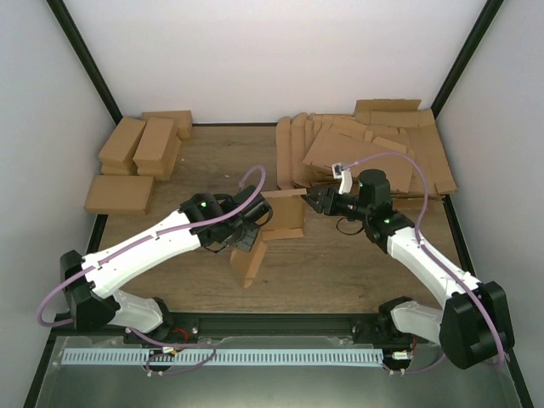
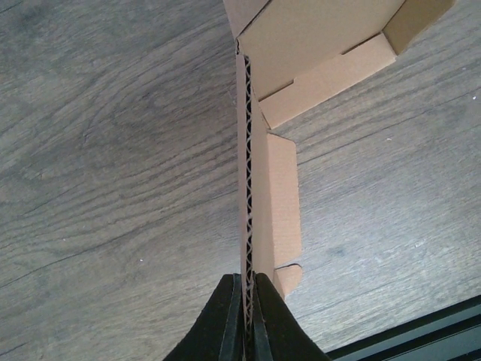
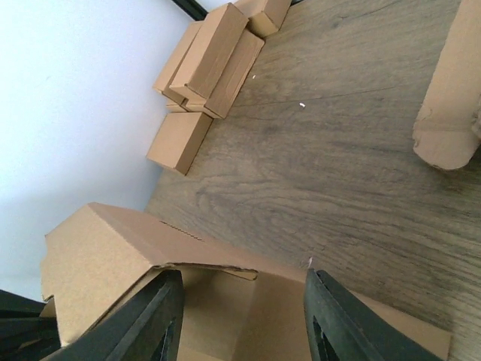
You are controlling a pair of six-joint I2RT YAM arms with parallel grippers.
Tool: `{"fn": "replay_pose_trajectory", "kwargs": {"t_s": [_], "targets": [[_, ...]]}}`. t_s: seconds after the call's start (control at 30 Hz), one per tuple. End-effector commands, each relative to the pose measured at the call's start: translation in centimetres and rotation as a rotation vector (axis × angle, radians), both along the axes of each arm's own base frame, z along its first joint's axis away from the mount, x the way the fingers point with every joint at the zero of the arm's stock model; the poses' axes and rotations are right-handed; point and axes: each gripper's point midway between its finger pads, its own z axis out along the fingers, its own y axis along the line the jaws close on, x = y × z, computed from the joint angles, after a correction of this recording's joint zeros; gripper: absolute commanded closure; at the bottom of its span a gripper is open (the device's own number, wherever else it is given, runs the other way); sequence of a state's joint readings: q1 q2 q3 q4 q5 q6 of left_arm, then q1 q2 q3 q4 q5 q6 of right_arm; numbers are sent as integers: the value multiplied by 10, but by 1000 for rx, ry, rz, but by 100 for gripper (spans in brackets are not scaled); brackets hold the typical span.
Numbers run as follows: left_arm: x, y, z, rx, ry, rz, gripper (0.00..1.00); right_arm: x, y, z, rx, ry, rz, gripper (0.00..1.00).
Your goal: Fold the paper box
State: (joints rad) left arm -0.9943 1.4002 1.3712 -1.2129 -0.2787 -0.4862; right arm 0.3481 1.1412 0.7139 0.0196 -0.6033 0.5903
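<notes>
Seen from above, the left pincer (image 1: pixel 246 242) hides its tips where it meets the paper box (image 1: pixel 285 219). The left wrist view cuts the box off at its top edge, and the right wrist view cuts it off along the bottom.

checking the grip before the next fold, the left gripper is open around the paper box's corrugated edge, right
Not quite. The left gripper is around the corrugated edge of the paper box, but it is not open: its fingers are shut on that edge, pinching it. The left wrist view shows this.
</notes>
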Motion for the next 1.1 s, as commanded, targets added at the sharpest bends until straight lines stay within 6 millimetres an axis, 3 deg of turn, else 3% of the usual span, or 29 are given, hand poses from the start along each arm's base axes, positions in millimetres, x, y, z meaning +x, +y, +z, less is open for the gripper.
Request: {"fn": "replay_pose_trajectory", "kwargs": {"t_s": [0.0,0.13,0.23,0.33,0.43,0.53,0.63,0.77,1.07], "targets": [[-6,-7,-9,-6,47,-43,95,-1,6,17,26,-44,54,54],[-4,-14,-6,-32,38,-59,83,0,8,8,18,-24,63,55],[2,-16,5,-74,-3,-40,61,1,8,3,5,-15,65,58],[7,-22,31,-185,-61,-16,45,2,8,0,-4,-11,70,59],[16,-21,63,-340,-106,14,37,2,8,-2,-13,-14,73,61],[31,-11,86,-510,-117,47,44,2,8,-2,-17,-22,78,61],[46,3,91,-634,-112,78,51,2,8,1,-23,-34,78,61],[56,1,79,-776,-48,58,45,3,9,4,-25,-41,87,61],[74,-16,43,-960,63,43,51,2,10,7,-25,-51,100,61]]}}
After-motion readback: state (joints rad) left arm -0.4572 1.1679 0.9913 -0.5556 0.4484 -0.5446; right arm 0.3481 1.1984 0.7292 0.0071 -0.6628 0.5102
